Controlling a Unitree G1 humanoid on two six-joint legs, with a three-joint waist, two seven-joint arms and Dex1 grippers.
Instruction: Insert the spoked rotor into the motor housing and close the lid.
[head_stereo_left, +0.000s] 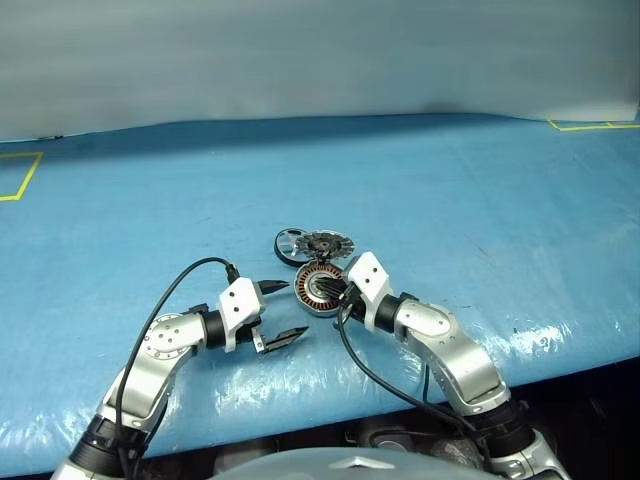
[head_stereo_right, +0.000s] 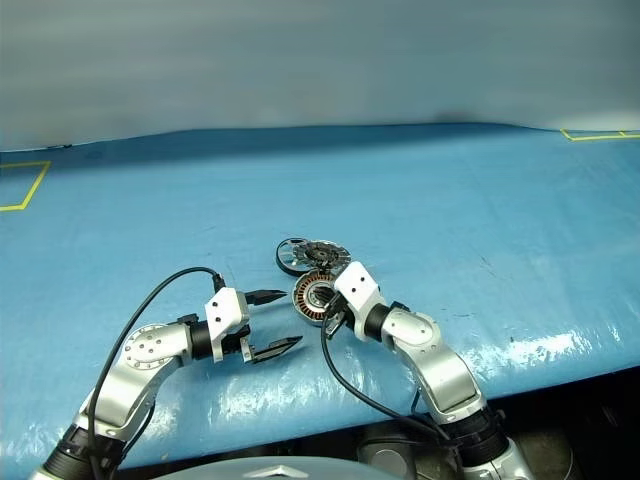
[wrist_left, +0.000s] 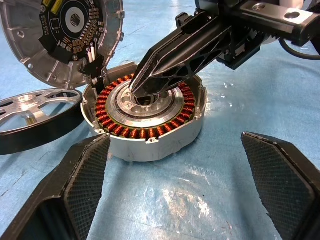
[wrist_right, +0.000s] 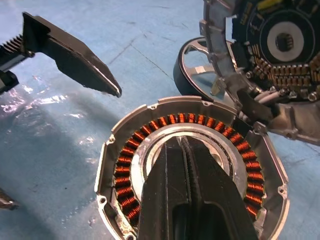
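Left gripper sat wide open just short of the motor housing, right gripper pinched shut in its silver centre; beyond, spoked rotor lay flat beside the lid: rigid, slick metal, so I'd grab its dark rim.

A: Is the round silver-grey motor housing with copper windings reachable from above?
B: No, the right claw, pressed shut, fills its centre; the upright dark-faced lid and dark-rimmed spoked rotor crowd behind.
A: And nearer?
B: Bare blue counter.
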